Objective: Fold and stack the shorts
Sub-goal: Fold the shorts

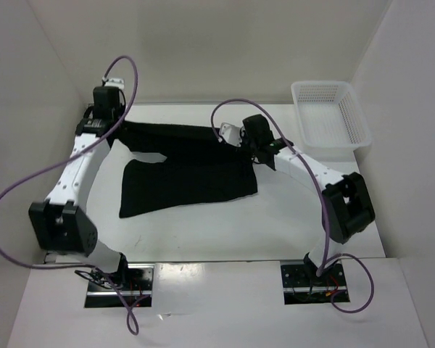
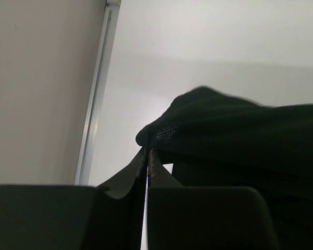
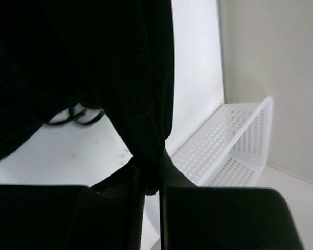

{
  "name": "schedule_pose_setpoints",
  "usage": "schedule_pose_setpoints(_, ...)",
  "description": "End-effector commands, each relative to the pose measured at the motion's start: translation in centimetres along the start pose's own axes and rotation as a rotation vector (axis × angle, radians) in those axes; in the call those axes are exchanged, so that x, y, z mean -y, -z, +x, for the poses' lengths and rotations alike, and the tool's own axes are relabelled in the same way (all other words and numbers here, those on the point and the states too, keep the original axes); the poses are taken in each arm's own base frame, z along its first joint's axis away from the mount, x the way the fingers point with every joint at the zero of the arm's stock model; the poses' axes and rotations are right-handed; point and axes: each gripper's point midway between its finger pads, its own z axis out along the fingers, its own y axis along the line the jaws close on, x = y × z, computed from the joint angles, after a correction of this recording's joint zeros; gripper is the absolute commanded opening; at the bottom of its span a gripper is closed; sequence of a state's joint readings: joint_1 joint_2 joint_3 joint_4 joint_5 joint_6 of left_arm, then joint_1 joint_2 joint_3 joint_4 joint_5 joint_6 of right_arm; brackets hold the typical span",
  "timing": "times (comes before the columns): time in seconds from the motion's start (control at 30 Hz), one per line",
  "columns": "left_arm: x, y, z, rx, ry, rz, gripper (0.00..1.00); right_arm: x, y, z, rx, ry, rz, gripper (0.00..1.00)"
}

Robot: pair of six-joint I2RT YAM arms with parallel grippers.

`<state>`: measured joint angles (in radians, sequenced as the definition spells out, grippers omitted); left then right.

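The black shorts [image 1: 185, 170] lie spread across the middle of the white table. My left gripper [image 1: 105, 122] is shut on the shorts' far left corner [image 2: 161, 133] and holds it well above the table. My right gripper [image 1: 255, 145] is shut on the far right corner, and the cloth [image 3: 130, 78] hangs from its closed fingers. A loop of the black drawstring [image 3: 83, 115] shows under the fabric in the right wrist view.
A white mesh basket [image 1: 330, 114] stands at the far right corner of the table; it also shows in the right wrist view [image 3: 229, 146]. White walls close in the table on the left, back and right.
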<state>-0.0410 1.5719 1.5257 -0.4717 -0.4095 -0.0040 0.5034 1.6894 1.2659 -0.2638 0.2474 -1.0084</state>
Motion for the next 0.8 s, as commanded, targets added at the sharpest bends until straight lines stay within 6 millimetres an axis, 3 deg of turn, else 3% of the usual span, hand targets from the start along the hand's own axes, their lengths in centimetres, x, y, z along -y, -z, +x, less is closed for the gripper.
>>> schedule_pose_setpoints(0.0,-1.0,4.3,4.8,-0.075,-0.044,0.001,0.00,-1.2,3.3,2.5,-0.025,0.037,-0.030,0.00)
schedule_pose_setpoints(0.03,-1.0,4.8,6.7,-0.113,-0.060,0.013,0.00,-2.7,3.8,2.8,-0.027,0.066,-0.082,0.00)
schedule_pose_setpoints(0.07,-0.6,4.9,10.9,-0.198,-0.094,0.028,0.00,-4.3,3.9,3.6,-0.036,0.075,-0.128,0.00)
schedule_pose_setpoints(0.1,-0.6,6.2,12.0,-0.197,-0.102,0.037,0.00,-5.5,4.2,3.2,-0.022,0.103,-0.160,0.00)
schedule_pose_setpoints(0.17,-0.4,7.0,16.9,-0.274,-0.141,0.049,0.00,-8.8,4.4,3.4,-0.010,0.133,-0.246,0.00)
schedule_pose_setpoints(0.23,-0.4,7.6,20.2,-0.344,-0.169,0.063,0.00,-11.3,4.5,2.9,0.010,0.169,-0.300,0.00)
schedule_pose_setpoints(0.3,-0.1,7.7,23.7,-0.418,-0.197,0.076,0.00,-13.9,4.6,4.0,-0.007,0.226,-0.357,0.00)
schedule_pose_setpoints(0.47,0.5,8.3,29.3,-0.557,-0.254,0.111,0.00,-16.7,5.0,5.9,-0.027,0.258,-0.435,0.00)
schedule_pose_setpoints(0.67,0.8,8.7,31.5,-0.599,-0.276,0.127,0.00,-18.7,5.6,7.1,-0.047,0.278,-0.492,0.00)
schedule_pose_setpoints(0.77,1.2,8.7,31.9,-0.615,-0.287,0.142,0.03,-18.9,5.5,7.2,-0.050,0.288,-0.500,0.16)
